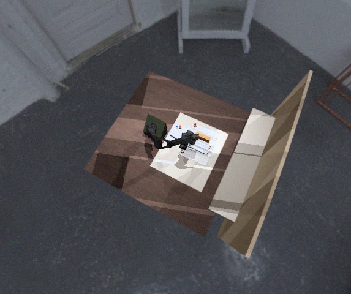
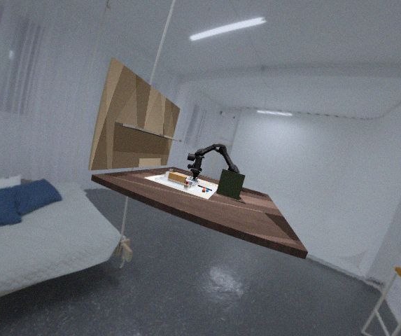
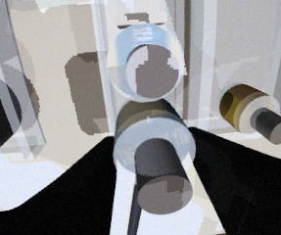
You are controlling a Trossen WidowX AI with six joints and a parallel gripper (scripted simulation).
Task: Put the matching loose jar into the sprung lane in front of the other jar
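Note:
My gripper (image 3: 151,139) (image 2: 194,178) is shut on a jar (image 3: 164,196) with a dark grey cap, a pale blue-grey shoulder and an olive-brown body. The held jar is about upright. Directly ahead of it in the wrist view stands another jar (image 3: 155,70), with a grey round top and a pale blue rim, between the clear walls of a lane (image 3: 101,29). The two jars overlap in that view; whether they touch cannot be told. The held jar's base, the front stop and the pusher plate are hidden or too small to make out.
A jar (image 3: 248,110) with a yellow-brown body and dark cap is to the right in the wrist view. An orange block (image 1: 203,137) (image 2: 177,177), a red-topped jar (image 1: 195,125) (image 2: 185,184) and a dark green box (image 1: 160,125) (image 2: 230,184) are also there.

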